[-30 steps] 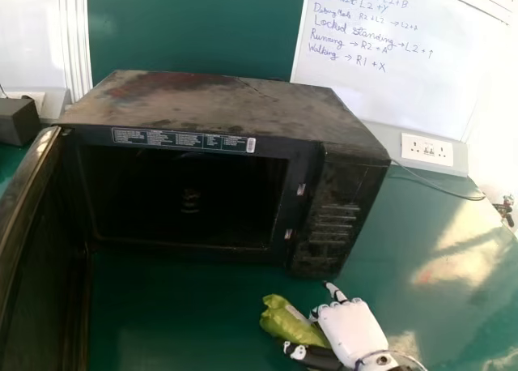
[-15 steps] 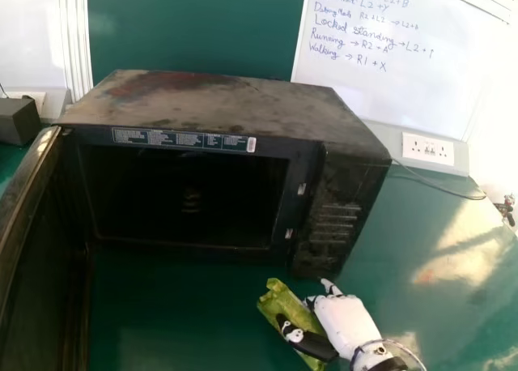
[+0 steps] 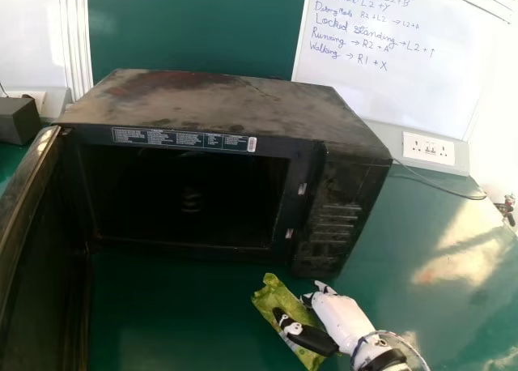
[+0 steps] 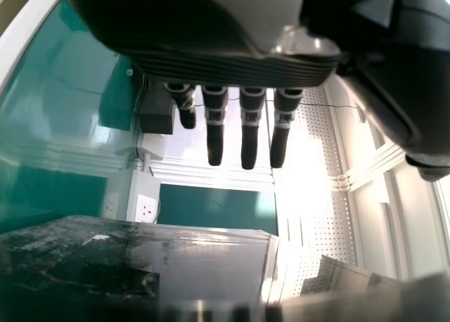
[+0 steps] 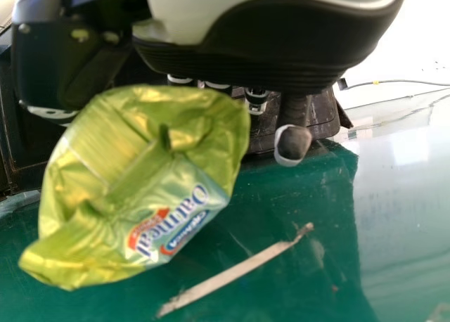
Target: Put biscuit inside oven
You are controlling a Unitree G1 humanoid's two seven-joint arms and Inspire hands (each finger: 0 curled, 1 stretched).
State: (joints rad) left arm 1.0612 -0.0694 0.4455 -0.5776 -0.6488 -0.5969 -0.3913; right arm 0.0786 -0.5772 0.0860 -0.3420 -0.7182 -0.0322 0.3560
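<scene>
Now the right hand (image 3: 341,316) has the biscuit (image 3: 273,295) nearer the oven (image 3: 218,104).

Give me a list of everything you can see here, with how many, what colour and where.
Biscuit packet: one, green, in the right robot hand
Oven: one, black, mid-table
Oven door: one, dark, swung open at left
Table: one, green, under the oven
Pale strip: one, on the table near the packet
Box: one, dark grey, far left
Cable: one, grey, right of the oven
Socket plates: at least two, white, behind the table
Written-on whiteboard: one, white, back right
Wall panel: one, green, behind the oven
Robot hands: two, black and white; right at the packet, left in the left wrist view
</scene>
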